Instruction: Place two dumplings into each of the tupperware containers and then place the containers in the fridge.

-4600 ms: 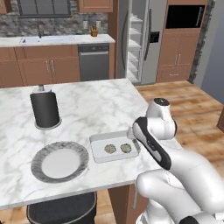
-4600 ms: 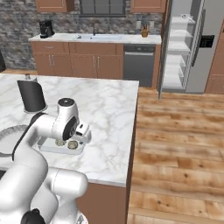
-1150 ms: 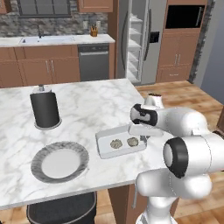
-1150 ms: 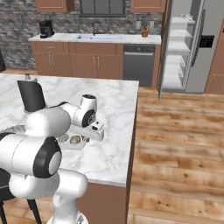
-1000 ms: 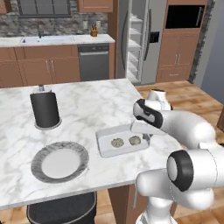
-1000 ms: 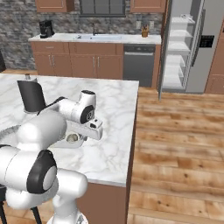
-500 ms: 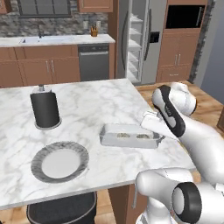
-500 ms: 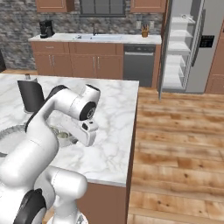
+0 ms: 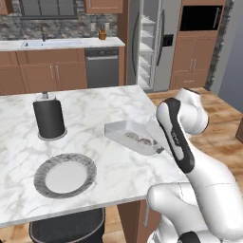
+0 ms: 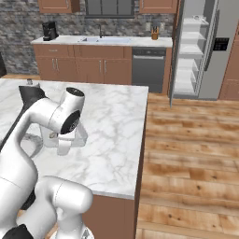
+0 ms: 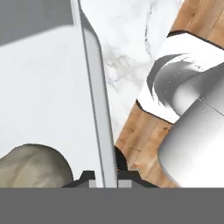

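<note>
The tupperware container [image 9: 130, 136], flat on the marble island [image 9: 95, 109] seconds ago, now hangs tilted above it, lifted by its right rim in the gripper [image 9: 159, 151], both dumplings [image 9: 136, 138] riding inside; the arm has swung up and rightward.

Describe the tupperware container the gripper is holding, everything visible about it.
The tupperware container is a shallow, pale grey-white rectangular tray with rounded corners and a raised rim, plastic by its look. It hangs tilted just above the marble island near its right edge. Two dumplings lie inside. The gripper is shut on its rim wall, one fingertip on each side.
</note>
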Available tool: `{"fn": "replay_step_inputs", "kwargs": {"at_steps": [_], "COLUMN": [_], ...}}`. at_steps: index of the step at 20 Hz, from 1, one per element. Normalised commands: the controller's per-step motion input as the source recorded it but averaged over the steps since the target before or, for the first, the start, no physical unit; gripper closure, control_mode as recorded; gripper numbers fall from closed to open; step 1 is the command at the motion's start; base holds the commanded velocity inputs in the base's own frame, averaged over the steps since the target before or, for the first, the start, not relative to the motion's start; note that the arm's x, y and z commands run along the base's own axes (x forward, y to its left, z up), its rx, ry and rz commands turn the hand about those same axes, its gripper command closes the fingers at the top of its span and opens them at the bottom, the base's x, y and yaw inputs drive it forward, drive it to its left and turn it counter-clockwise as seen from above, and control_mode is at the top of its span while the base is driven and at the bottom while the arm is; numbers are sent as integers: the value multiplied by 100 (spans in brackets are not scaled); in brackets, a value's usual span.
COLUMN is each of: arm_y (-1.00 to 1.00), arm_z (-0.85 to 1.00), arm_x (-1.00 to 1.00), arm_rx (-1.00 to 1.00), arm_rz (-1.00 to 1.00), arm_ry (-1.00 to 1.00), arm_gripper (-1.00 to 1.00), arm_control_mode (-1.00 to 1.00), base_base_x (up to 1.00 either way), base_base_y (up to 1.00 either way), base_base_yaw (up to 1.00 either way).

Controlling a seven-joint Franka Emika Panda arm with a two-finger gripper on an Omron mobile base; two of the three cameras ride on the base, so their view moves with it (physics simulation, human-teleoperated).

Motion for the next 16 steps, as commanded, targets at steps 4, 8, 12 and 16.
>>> {"fn": "replay_step_inputs", "kwargs": {"at_steps": [4,8,12,16], "arm_y": [37,0,0,0], "arm_z": [9,10,11,1], "arm_x": [-14,-33,-6,0], "arm_rx": [-14,-3,-3,-6], "arm_rz": [-55,-40,-30,4], "arm_ry": [9,14,15,-1], "arm_gripper": [100,100,100,100], "arm_control_mode": [-100,-100,-100,-100], "base_base_x": [0,0,0,0], "base_base_y": [0,0,0,0], "base_base_yaw": [0,0,0,0]}}
